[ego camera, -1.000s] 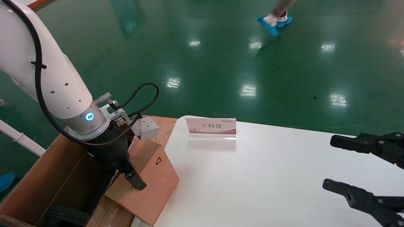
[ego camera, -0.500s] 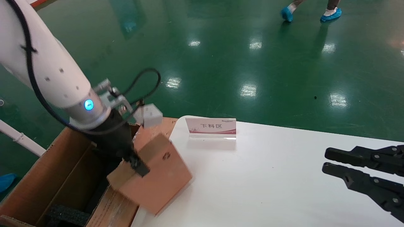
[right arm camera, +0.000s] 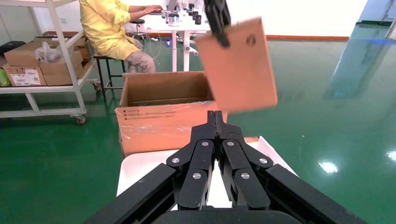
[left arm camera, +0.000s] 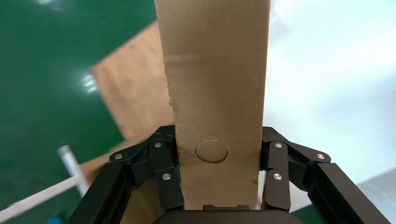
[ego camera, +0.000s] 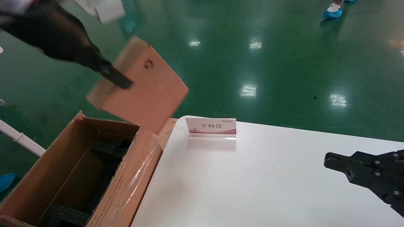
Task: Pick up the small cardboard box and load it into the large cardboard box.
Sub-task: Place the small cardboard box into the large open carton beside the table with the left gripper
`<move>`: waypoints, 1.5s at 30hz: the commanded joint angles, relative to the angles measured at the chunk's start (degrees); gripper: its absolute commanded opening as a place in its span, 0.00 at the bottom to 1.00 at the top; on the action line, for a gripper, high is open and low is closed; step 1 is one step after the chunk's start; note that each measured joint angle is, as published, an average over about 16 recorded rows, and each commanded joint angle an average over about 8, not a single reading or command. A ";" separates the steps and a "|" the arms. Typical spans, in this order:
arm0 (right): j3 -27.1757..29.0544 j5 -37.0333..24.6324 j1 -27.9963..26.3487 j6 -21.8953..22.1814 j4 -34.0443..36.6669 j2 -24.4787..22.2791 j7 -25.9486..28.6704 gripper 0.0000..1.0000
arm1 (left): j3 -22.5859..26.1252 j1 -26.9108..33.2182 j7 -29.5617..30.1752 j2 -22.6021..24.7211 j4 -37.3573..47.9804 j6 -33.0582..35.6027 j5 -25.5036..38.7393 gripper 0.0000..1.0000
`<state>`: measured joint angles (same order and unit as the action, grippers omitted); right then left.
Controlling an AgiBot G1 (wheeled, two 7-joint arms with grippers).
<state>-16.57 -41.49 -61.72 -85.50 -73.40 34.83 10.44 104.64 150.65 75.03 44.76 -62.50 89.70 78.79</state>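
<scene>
The small cardboard box [ego camera: 148, 91] hangs tilted in the air above the far end of the large cardboard box [ego camera: 63, 164], clear of it. My left gripper [ego camera: 117, 79] is shut on it. In the left wrist view its fingers [left arm camera: 167, 161] press both broad faces of the small box [left arm camera: 215, 84]. The large box stands open on the floor left of the table, with black foam blocks [ego camera: 110, 149] inside and a taped flap [ego camera: 139, 170]. My right gripper [ego camera: 328, 157] is shut and empty over the table's right side. The right wrist view shows the right gripper [right arm camera: 215, 114], the small box [right arm camera: 240, 65] and the large box [right arm camera: 163, 121].
A white table [ego camera: 252, 176] carries a small sign stand [ego camera: 210, 126] near its far left corner. A white pipe [ego camera: 19, 138] runs left of the carton. A person in yellow [right arm camera: 109, 28] sits beyond it beside a shelf cart [right arm camera: 42, 60].
My left arm has risen sharply with the small box, from the carton's taped flap to well above it. The right gripper's fingers have closed.
</scene>
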 commanded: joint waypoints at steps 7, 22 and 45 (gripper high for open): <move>-0.03 0.02 -0.01 0.01 0.00 -0.01 -0.01 0.00 | 9.25 7.66 -5.42 0.91 3.92 2.17 -0.77 0.00; -0.08 0.06 -0.02 0.03 0.00 -0.03 -0.04 0.44 | 35.84 13.93 -9.37 0.05 5.35 1.04 -9.57 0.00; -0.16 0.11 -0.04 0.07 0.00 -0.07 -0.08 1.00 | 42.67 8.80 -4.30 -7.06 4.20 -6.11 -7.99 0.00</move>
<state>-16.73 -41.38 -61.76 -85.43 -73.40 34.76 10.36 147.28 159.48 70.49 37.85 -58.24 83.79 70.72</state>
